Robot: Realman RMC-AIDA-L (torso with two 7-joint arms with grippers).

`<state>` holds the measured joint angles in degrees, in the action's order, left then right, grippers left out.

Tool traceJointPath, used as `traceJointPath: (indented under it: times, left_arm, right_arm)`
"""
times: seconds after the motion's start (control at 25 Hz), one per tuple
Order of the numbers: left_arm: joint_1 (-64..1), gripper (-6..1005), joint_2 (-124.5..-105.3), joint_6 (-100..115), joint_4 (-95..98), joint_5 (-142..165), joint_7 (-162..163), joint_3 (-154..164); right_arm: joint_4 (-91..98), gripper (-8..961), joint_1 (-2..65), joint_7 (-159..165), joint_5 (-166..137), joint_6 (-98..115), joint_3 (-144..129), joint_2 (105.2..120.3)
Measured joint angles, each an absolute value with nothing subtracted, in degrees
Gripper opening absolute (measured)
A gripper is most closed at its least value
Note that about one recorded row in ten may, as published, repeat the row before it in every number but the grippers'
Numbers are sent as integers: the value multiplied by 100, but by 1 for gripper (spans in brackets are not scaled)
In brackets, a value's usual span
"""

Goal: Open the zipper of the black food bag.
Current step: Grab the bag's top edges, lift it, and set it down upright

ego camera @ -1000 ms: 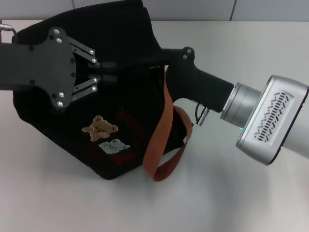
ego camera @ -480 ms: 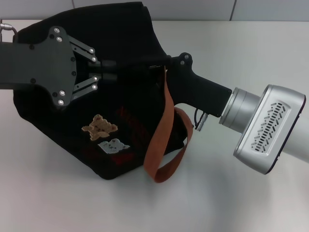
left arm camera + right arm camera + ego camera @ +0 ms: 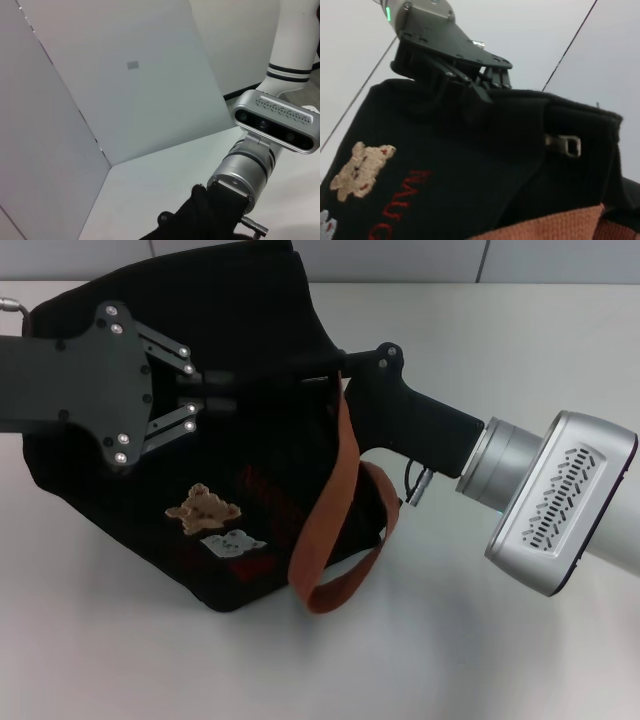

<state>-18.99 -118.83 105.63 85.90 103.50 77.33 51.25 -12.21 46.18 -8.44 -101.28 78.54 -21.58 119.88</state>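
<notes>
Your left gripper (image 3: 228, 392) pinches the bag (image 3: 250, 330) top to brace it; your right gripper (image 3: 335, 368) doesn't hold the zipper pull (image 3: 563, 144).

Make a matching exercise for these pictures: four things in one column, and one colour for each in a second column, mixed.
Things:
1. bag
2. strap
3. bear patch
4. zipper pull

Colours:
A. silver
B. tan
C. black
D. orange-brown

Pairs: 1-C, 2-D, 3-B, 4-A
</notes>
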Motion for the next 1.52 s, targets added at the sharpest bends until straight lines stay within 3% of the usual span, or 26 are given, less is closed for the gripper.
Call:
traceJointPath:
  times: [1.52]
  left_arm:
    - [-1376,102,-11851,10559,8214,10038,7266,4543]
  right_arm:
    - [-1169,-2,3963,-817,-10133,7359,-2083,11988]
